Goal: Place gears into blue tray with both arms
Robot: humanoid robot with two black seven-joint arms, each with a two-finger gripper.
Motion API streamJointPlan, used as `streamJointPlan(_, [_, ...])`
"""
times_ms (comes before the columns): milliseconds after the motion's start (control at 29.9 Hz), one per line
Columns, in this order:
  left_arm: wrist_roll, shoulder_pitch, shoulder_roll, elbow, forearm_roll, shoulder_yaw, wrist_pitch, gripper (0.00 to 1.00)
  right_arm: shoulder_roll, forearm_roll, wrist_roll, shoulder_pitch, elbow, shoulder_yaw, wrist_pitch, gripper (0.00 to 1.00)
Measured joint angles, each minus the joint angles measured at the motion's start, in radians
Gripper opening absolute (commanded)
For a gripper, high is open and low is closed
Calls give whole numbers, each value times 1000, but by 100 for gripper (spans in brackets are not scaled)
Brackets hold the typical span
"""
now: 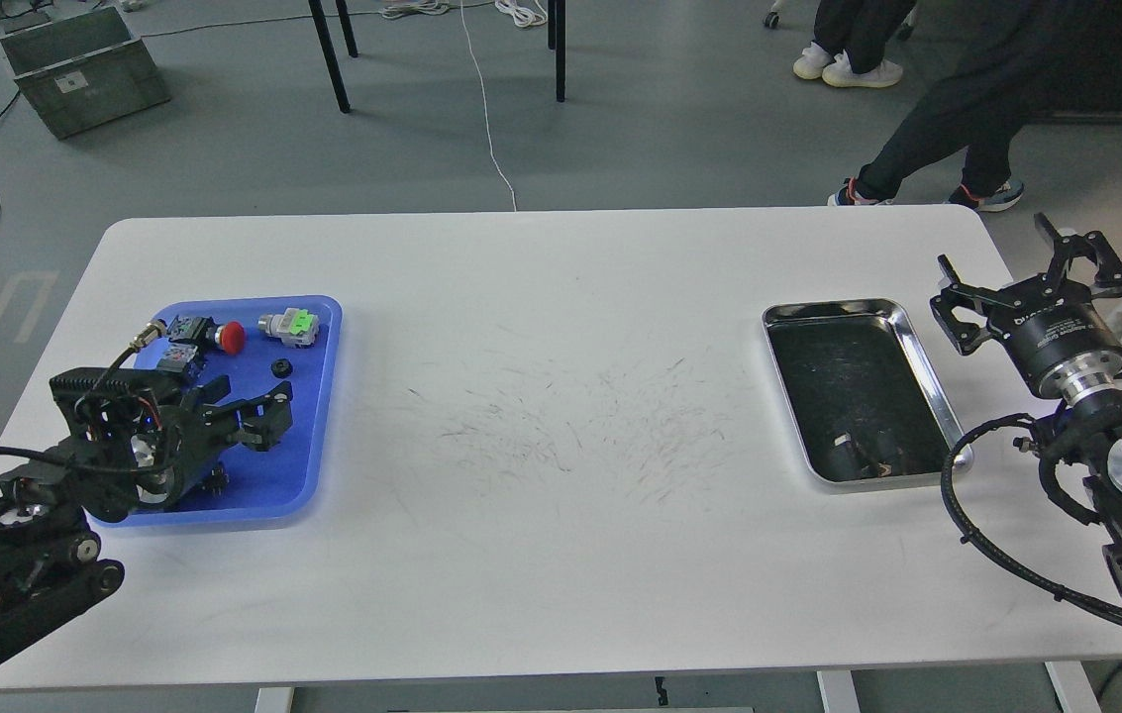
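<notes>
One gear point(280, 367) lies flat on the floor of the blue tray point(321, 436), a small black round piece toward the tray's far right part, just on my side of the grey part with the green top point(290, 326) and a little right of the red-capped button point(232, 337); it touches neither. My left gripper point(268, 414) hangs over the tray's middle, near that gear but apart from it, its fingers spread and nothing between them, so I judge this to be the moment just after a drop, with the release made and the hand free. Over on the right the steel tray point(922, 361) with its black inside rests well apart from the blue one, and it is empty; the pale glint in its near corner is only a reflection on its shiny floor. My right gripper point(1026, 279) is raised beside that steel tray's far right edge, off past its rim, fingers wide apart and holding nothing. If those dark bits are gears, the next move falls to the right arm: come in over the near corner, settle the fingers around one tiny piece against a slick black floor, and pinch finely, since so small a thing could slip or skid away.
</notes>
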State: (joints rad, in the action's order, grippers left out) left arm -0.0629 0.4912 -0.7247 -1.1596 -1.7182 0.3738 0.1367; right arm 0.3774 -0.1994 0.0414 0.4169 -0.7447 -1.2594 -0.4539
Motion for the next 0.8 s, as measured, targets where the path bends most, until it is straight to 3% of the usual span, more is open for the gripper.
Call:
streamJointPlan(468, [-2, 7, 16, -8, 99, 119, 13, 100, 12, 0, 0, 5, -5, 0, 0, 98])
streamJointPlan(701, [-4, 24, 142, -5, 474, 294, 101, 100, 3, 0, 0, 31, -36, 0, 18, 99])
streamJointPlan(802, [24, 59, 207, 26, 668, 362, 116, 100, -6, -1, 0, 42, -66, 5, 30, 99])
